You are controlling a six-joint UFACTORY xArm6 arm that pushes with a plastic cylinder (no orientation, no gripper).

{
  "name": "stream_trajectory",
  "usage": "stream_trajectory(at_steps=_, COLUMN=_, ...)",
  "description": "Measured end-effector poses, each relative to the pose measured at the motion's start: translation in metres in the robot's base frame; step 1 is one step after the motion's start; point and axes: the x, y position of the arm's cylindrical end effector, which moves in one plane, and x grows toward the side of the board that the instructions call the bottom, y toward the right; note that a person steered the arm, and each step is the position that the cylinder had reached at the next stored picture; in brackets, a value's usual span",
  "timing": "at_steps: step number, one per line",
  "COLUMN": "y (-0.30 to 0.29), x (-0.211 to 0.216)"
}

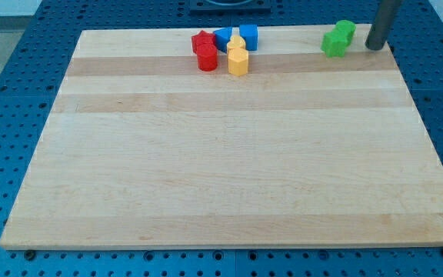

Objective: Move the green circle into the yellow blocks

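Note:
A green circle block point(346, 31) sits near the view's top right, touching a second green block point(333, 44) just below and left of it. Two yellow blocks stand at the top centre: one point(238, 62) in front and one point(236, 44) behind it. My tip point(374, 47) is on the board just right of the green pair, a short gap from the green circle.
Two red blocks point(205, 51) and two blue blocks, one point(223, 38) and another point(248, 35), crowd around the yellow blocks at the top centre. The wooden board point(229, 169) lies on a blue perforated table; its top edge runs close behind the blocks.

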Motion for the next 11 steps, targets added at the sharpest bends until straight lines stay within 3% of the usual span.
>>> stream_trajectory(at_steps=1, y=-0.005, x=-0.027)
stream_trajectory(at_steps=3, y=-0.062, x=-0.035)
stream_trajectory(at_steps=11, y=-0.149, x=0.026)
